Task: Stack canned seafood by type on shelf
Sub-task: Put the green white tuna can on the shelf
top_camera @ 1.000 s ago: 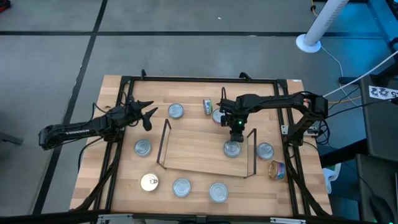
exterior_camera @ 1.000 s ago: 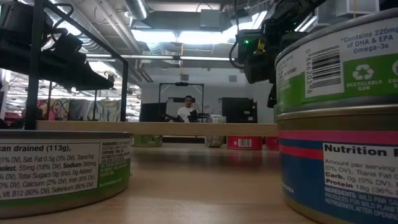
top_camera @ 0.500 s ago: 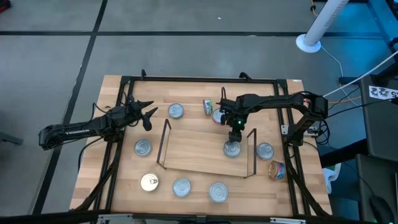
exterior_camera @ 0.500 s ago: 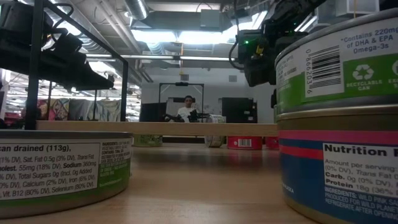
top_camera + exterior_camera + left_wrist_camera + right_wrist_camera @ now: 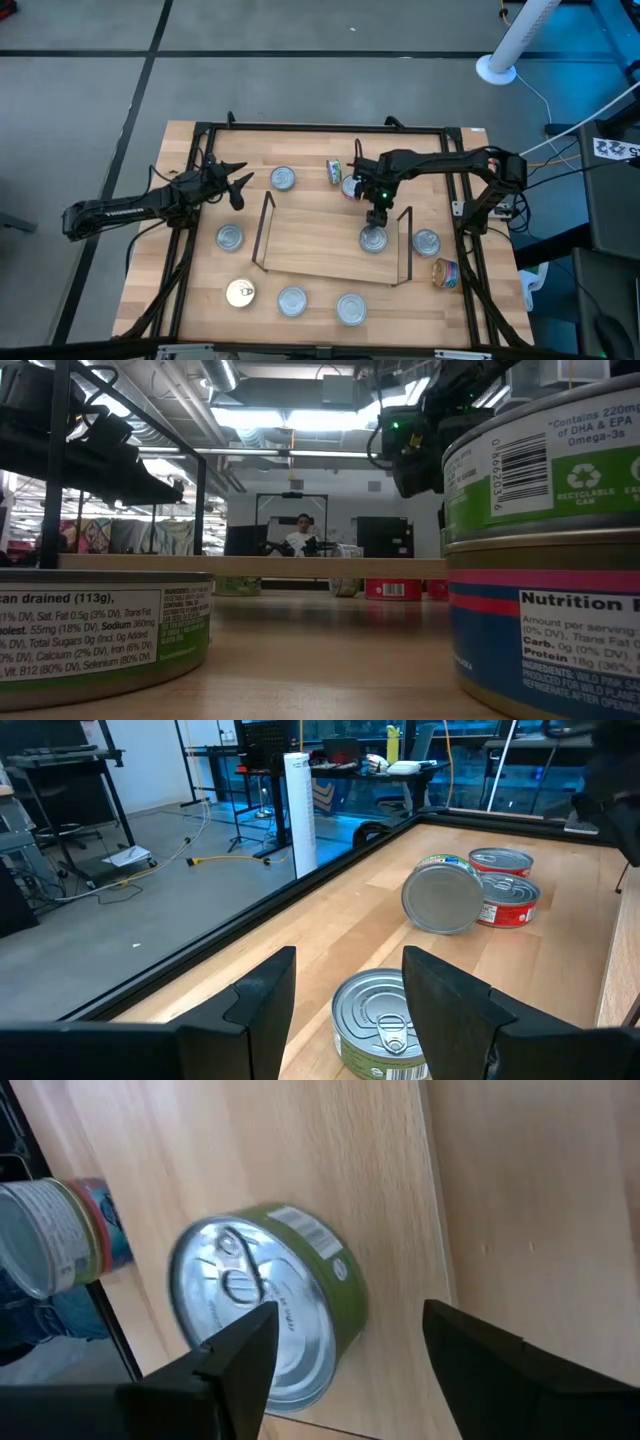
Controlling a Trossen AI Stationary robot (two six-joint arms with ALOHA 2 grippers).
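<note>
Now that our right gripper (image 5: 378, 214) has spread its fingers and lifted slightly, the silver-topped, green-sided round tin (image 5: 373, 239) sits released on the low light-wood shelf board (image 5: 320, 243), right of centre in the high view, near the black wire upright. We judge that placement finished; the other tins remain scattered around. Our left gripper (image 5: 236, 187) waits open and empty at upper left.

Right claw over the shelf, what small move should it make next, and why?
Probably lift clear and swing toward the red-labelled tin just beyond the shelf's far edge. The right claw is open above the green-sided tin, which sits flat on the shelf board with nothing gripping it, so that tin looks placed. The left claw waits open near another tin.
</note>
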